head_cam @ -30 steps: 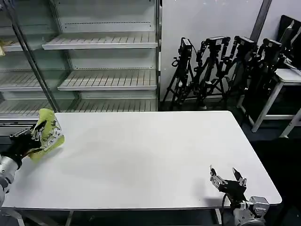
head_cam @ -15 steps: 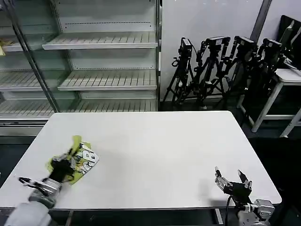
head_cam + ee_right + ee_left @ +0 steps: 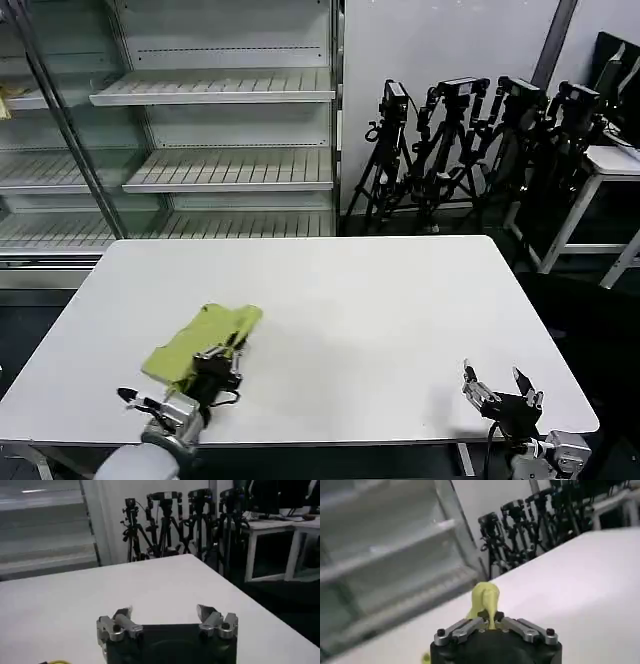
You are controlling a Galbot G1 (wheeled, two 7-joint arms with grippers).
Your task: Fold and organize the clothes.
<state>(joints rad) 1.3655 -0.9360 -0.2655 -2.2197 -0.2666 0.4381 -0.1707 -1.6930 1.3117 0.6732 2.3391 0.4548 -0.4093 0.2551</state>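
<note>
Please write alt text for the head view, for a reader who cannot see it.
The left pincer is shut on a bunched lime T-shirt held over the near left part of a white table. The right pincer hovers open at the table's near right corner. Behind stand empty shelves and camera tripods.

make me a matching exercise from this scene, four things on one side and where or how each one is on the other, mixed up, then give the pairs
Things
1. T-shirt
2. left gripper
3. right gripper
4. tripods

Place or state
A. open, holding nothing, at the table's near right corner
B. standing on the floor beyond the table
C. held bunched over the near left part of the table
D. shut on lime fabric

Pairs: 1-C, 2-D, 3-A, 4-B
</note>
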